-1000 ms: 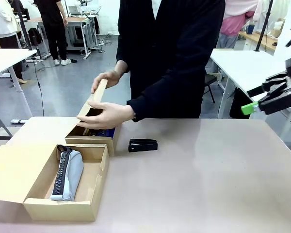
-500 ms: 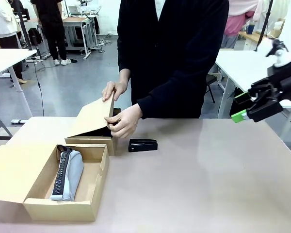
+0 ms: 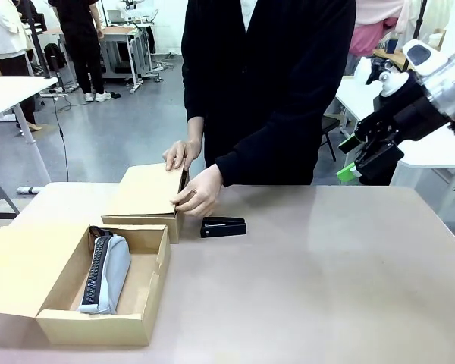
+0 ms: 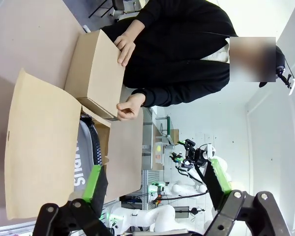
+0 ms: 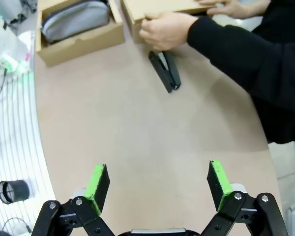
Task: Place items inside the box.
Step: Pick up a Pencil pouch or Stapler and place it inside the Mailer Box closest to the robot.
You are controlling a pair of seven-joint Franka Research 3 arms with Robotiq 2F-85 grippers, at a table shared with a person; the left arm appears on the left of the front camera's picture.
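Observation:
A black stapler (image 3: pixel 224 226) (image 5: pixel 165 71) lies on the table beside the far cardboard box (image 3: pixel 145 194) (image 4: pixel 96 73) (image 5: pixel 160 10). The person's two hands (image 3: pixel 199 191) press that box's lid flat. A grey zip pencil case (image 3: pixel 106 273) (image 5: pixel 76 19) (image 4: pixel 82 157) lies inside the near open box (image 3: pixel 148 303). My right gripper (image 3: pixel 349 158) (image 5: pixel 157 182) hangs open and holds nothing, high over the table's far right, well away from the stapler. My left gripper (image 4: pixel 155 179) is open with nothing between its fingers, above the open box's lid flap (image 4: pixel 39 147).
The open box's lid (image 3: pixel 19 262) lies flat at the table's left front. The person stands at the far edge, with arms over the far box. Bare tabletop (image 3: pixel 326 280) stretches across the middle and right. Other tables and people are farther back.
The person has lowered the far box's lid from upright to flat shut. My right arm has swung left and turned, still open.

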